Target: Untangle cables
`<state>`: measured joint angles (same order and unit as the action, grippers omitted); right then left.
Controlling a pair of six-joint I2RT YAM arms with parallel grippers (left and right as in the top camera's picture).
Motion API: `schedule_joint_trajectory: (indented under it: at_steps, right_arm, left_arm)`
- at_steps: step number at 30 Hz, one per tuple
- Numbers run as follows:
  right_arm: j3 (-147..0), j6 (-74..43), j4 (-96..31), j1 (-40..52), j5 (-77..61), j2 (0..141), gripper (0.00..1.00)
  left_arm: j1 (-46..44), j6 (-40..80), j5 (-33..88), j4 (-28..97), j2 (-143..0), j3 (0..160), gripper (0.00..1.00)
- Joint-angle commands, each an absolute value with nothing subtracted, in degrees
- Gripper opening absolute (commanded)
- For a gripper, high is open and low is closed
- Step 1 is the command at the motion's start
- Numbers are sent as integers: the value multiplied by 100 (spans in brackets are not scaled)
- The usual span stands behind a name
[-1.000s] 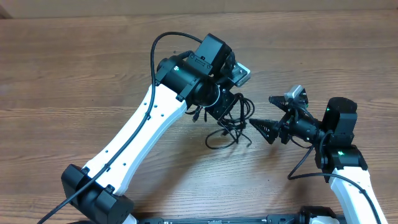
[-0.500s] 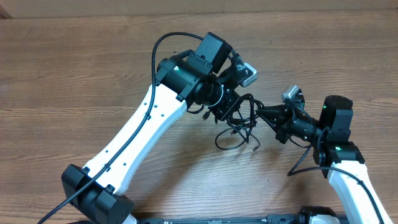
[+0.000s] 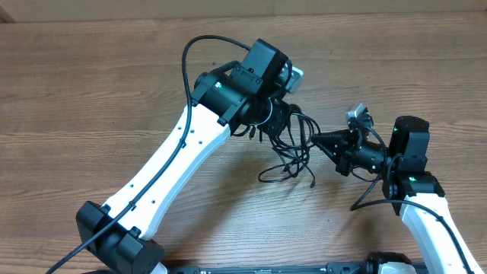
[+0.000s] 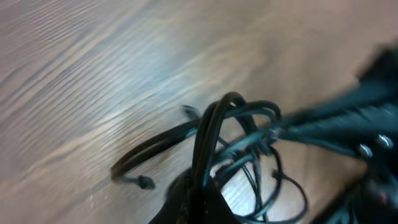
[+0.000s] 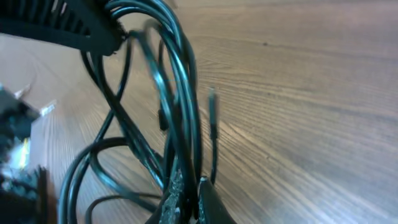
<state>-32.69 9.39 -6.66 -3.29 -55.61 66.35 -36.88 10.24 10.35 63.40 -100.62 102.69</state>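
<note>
While both arms are on the cables (image 3: 288, 156), the step in hand looks like drawing one strand out of the knot. The left gripper (image 3: 280, 116) is closed on the top of the bundle and holds it up. The lower loops hang in the air above the wooden table (image 3: 91, 91) just below and between the two arms. The right gripper (image 3: 318, 140) points left into the tangle. In the right wrist view its jaws look pinched on a few cords, with no gap showing.

To do it well:
- Hold the left grip firm as the anchor.
- Pull with the right, slowly and sideways away from the left, not upward.
- Watch whether one cord slides or the whole clump drags.

The right seems to have several strands, so the risk is tightening the knot; regripping on a single cord may be better. One loose plug tip (image 5: 212, 94) hangs free and could snag on a loop.
</note>
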Motion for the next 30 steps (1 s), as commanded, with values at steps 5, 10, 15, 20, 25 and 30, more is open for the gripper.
schedule_joint_trajectory:
  at_steps: [5, 10, 15, 20, 25, 30]
  right_arm:
    - [-3382, -832, -740, -338, -4193, 6657, 4]
    - [-3382, -856, -696, -338, -4178, 6657, 11]
    - [-3382, -851, -554, -338, -4187, 6657, 72]
    - [-3382, 27, -99, -338, -4976, 6657, 76]
    - [-3382, 943, 126, -338, -5417, 6657, 78]
    - [-3382, 1358, 126, -338, -5579, 6657, 78]
  left_arm:
    - [-3688, 3660, -43, 6302, -9966, 10366, 4]
    - [-3691, 3627, -30, 6305, -9966, 10366, 4]
    - [-3691, 2469, 462, 6320, -9966, 10366, 4]
    - [-3691, 814, 1330, 6348, -9966, 10366, 4]
    - [-3695, -510, 2169, 6528, -9966, 10366, 4]
    - [-3754, -1013, 2633, 6622, -9966, 10366, 4]
